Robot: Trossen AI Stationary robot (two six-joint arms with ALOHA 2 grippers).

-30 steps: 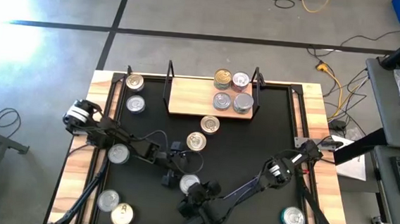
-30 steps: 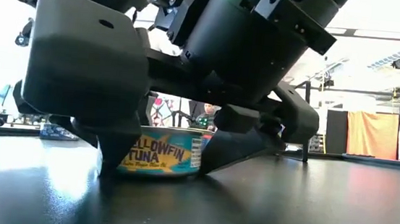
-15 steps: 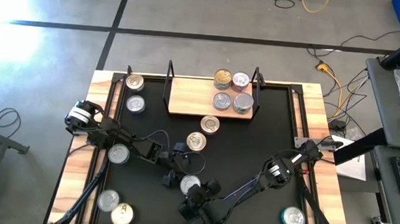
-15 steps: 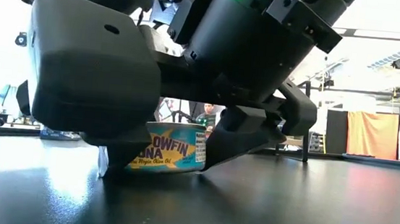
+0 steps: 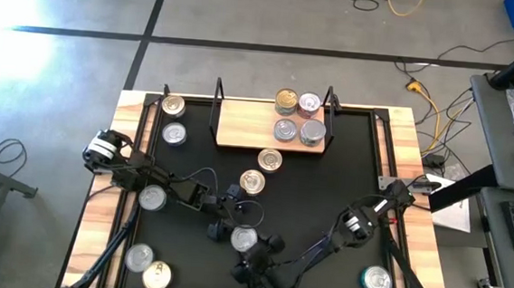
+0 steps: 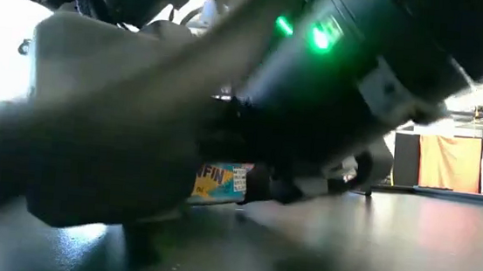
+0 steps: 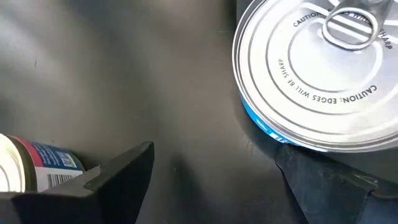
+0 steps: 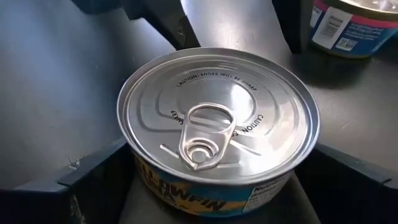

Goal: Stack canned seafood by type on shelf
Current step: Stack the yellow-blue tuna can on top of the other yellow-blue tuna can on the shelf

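The right hand straddles one yellowfin tuna tin, fingers spread wide at its sides; whether they touch it is unclear. The tin is short, round, with a ribbed silver pull-tab lid. Just beyond, the left hand hangs apart beside the same tin. Farther off, twelve more round tins are visible: eight on the black table, four on the light-wood shelf.

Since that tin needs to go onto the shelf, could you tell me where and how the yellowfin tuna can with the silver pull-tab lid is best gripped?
Grip the short round yellowfin tuna can across its curved side wall, coming from above. It stands upright on the black table, its flat lid and ring pull give no hold, and the wall is low. The right gripper already straddles it, fingers open on either side.
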